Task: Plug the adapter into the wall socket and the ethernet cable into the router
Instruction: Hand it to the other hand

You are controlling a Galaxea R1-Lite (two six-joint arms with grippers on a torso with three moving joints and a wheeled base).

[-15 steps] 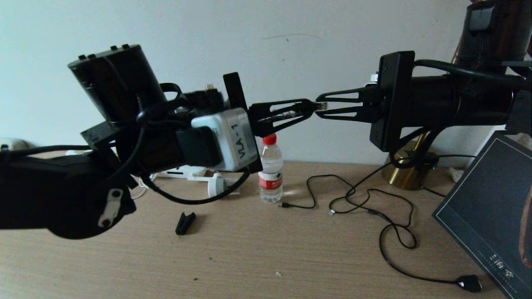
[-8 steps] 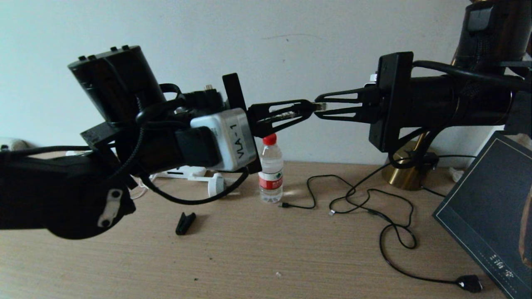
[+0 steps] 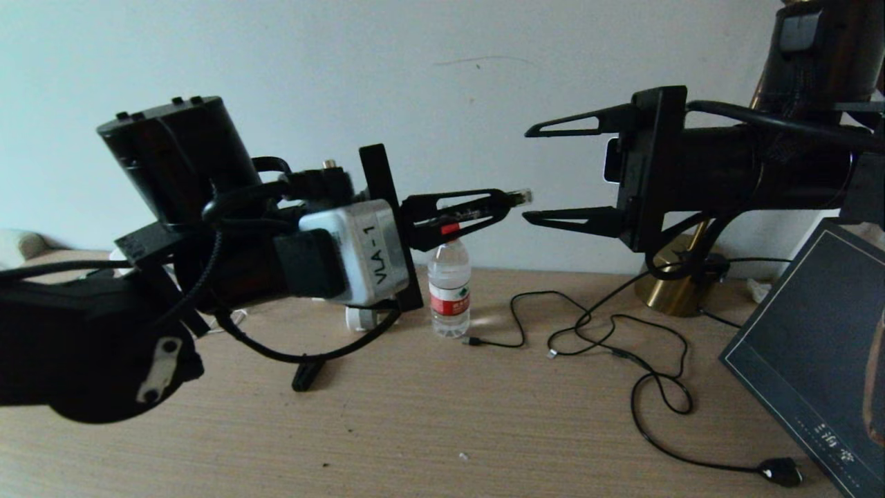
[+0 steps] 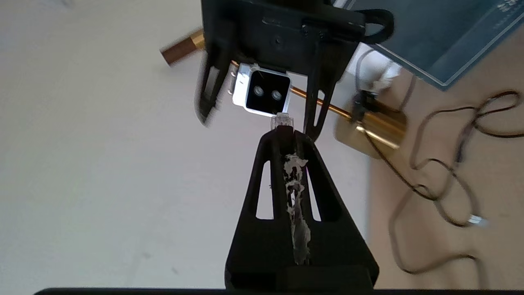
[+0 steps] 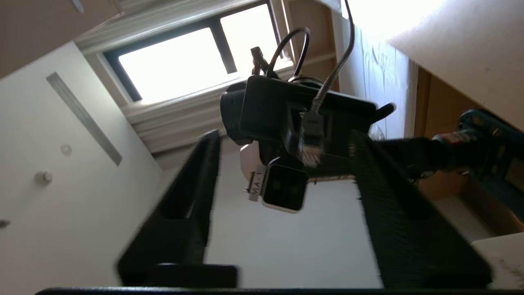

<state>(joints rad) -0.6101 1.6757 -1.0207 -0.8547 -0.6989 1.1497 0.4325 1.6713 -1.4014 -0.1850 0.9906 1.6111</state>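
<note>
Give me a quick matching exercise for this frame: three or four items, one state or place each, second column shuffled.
Column A
1. left gripper
2. right gripper
3. clear plastic water bottle with a red-and-white label
4. flat black oval end of the long thin black cable

Column B
a. standing upright on the wooden table
b. fingers spread wide apart, holding nothing
c. lying near the table's front right edge
d. shut on the clear-tipped ethernet plug

Pairs: 1-d, 2-b, 3-a, 4-c
</note>
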